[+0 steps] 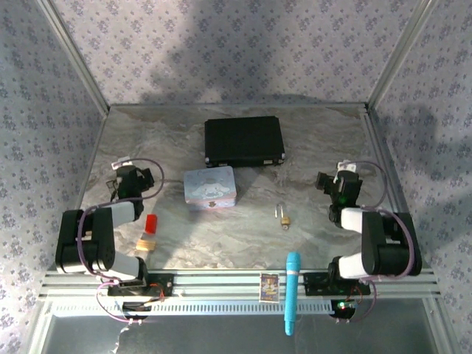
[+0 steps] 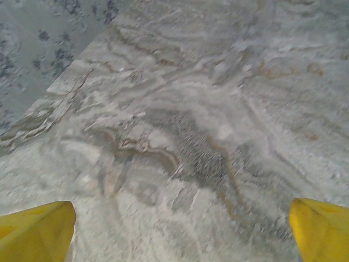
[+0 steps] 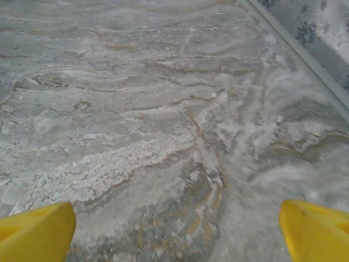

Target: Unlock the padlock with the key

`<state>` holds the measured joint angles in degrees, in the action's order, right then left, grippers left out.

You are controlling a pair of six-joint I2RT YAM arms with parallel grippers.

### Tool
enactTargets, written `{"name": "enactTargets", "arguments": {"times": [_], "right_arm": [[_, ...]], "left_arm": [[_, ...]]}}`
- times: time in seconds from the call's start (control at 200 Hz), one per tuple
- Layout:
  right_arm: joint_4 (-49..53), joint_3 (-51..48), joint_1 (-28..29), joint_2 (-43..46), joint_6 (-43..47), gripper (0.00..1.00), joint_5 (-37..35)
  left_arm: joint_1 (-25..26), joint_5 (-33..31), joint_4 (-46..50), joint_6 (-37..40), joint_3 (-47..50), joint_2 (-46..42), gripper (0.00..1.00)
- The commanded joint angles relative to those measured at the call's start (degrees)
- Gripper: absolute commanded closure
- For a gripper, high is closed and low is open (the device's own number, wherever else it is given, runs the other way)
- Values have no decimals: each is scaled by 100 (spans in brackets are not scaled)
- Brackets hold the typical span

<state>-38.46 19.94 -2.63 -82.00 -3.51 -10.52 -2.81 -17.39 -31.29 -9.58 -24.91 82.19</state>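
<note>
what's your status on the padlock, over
Left claw and right claw open, empty. Padlock lies mid-table, untouched, nearer right claw. Key not made out. Pastel tin apart to its left.

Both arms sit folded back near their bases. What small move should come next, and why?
Probably swing the right tool left and nearer, over the padlock. Its fingers stand wide open above bare table, holding nothing, and the padlock lies free, closest to that arm. The key is too small to make out.
</note>
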Motion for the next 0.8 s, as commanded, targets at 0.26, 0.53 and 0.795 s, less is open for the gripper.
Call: {"name": "enactTargets", "arguments": {"times": [0.26, 0.53, 0.795], "right_arm": [[-778, 236, 158, -502, 421, 1, 352], [-777, 233, 160, -508, 421, 1, 366], [-739, 251, 158, -512, 429, 1, 382]], "left_arm": [[150, 1356, -1623, 707, 146, 568, 0], [231, 1242, -1530, 758, 122, 576, 0], [229, 1241, -1538, 763, 122, 573, 0]]}}
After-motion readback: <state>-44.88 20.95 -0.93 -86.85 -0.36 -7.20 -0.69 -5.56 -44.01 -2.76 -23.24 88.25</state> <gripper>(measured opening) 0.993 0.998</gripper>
